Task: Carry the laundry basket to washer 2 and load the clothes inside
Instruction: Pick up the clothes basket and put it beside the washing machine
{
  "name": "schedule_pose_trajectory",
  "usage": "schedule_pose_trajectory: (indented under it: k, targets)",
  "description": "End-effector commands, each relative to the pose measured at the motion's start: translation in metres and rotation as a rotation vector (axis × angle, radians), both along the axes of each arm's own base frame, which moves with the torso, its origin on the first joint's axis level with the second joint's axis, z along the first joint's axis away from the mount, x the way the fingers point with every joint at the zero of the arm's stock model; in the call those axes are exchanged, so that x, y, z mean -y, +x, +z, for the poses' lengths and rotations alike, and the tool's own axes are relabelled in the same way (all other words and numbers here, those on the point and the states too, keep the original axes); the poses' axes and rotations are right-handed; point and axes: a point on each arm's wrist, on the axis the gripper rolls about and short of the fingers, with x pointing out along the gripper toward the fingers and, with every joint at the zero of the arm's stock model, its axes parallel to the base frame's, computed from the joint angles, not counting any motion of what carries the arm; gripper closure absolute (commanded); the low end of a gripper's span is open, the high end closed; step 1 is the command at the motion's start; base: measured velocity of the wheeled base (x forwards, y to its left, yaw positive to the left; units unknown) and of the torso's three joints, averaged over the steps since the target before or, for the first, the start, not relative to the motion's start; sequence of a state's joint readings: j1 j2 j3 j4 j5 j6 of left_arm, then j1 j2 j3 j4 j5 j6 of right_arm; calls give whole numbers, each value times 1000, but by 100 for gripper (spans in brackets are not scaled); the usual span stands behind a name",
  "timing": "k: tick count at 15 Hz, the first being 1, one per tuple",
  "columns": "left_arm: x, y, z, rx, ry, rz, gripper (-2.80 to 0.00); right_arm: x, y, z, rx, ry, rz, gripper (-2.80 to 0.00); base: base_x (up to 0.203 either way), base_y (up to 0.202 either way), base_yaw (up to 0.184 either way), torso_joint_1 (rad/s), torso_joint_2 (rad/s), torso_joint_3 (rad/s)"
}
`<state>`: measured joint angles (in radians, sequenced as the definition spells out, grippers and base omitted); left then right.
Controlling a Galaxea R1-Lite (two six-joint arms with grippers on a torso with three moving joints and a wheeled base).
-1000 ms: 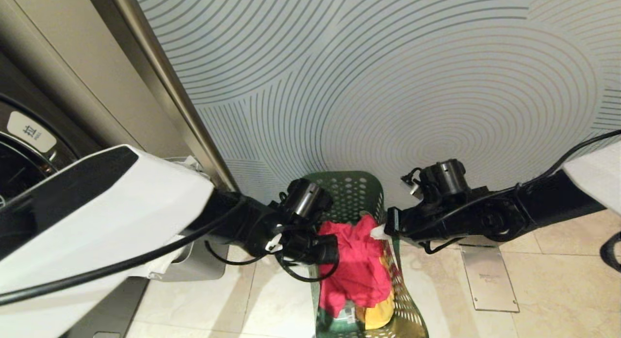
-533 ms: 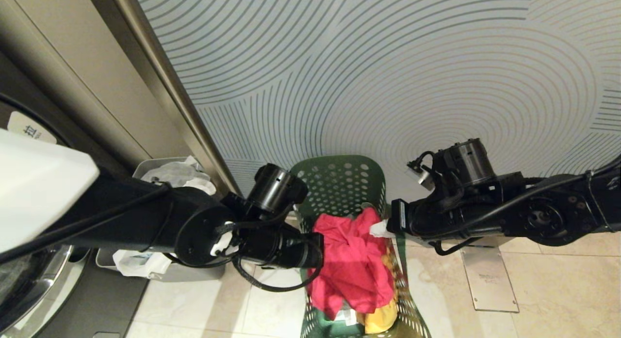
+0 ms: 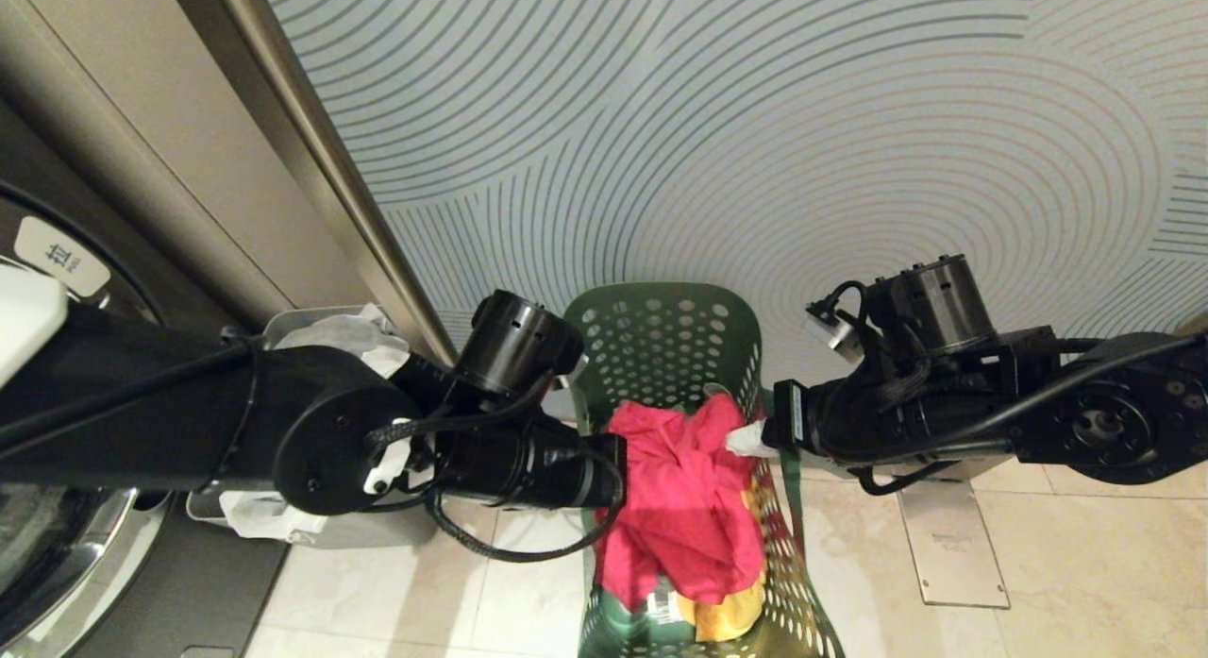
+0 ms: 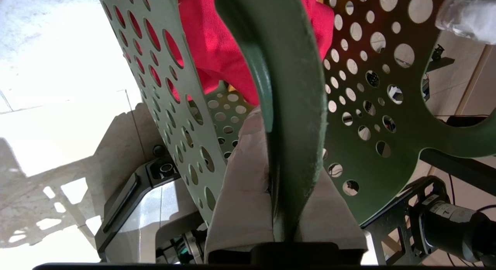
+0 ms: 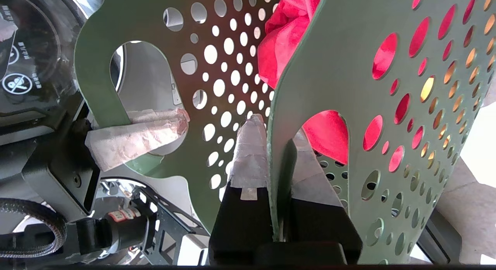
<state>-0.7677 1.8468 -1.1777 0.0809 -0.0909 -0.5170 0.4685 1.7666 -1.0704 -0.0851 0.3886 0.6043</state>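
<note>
indoors, the laundry basket (image 3: 661,356) is hanging over a pale tiled floor (image 3: 1085,564) before a wall (image 3: 755,120) patterned with curved lines. left gripper (image 3: 609,474) and right gripper (image 3: 755,438) fingers are pinching its opposite rims, clothes (image 3: 684,507) piled inside.

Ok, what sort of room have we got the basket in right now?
Most likely a laundry room: a front-loading washer door at the left, a green laundry basket of clothes, tiled floor.

Laundry room: washer door (image 3: 38,545), tiled floor (image 3: 1085,564).
</note>
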Motion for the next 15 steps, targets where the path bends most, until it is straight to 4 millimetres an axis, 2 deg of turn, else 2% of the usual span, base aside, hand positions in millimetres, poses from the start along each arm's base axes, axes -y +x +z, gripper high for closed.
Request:
schedule_pose_trajectory:
  k: [1, 7, 15]
  targets:
    - [1, -2, 1, -1, -2, -6, 0, 0, 0, 0, -1, 4, 0, 0, 0, 0, 0, 0, 0, 0]
    - [5, -5, -2, -5, 8, -20, 0, 0, 0, 1, 0, 5, 0, 0, 0, 0, 0, 0, 0, 10]
    - [6, -9, -3, -8, 17, -32, 0, 2, -3, 3, 3, 5, -1, 0, 0, 0, 0, 1, 3, 184]
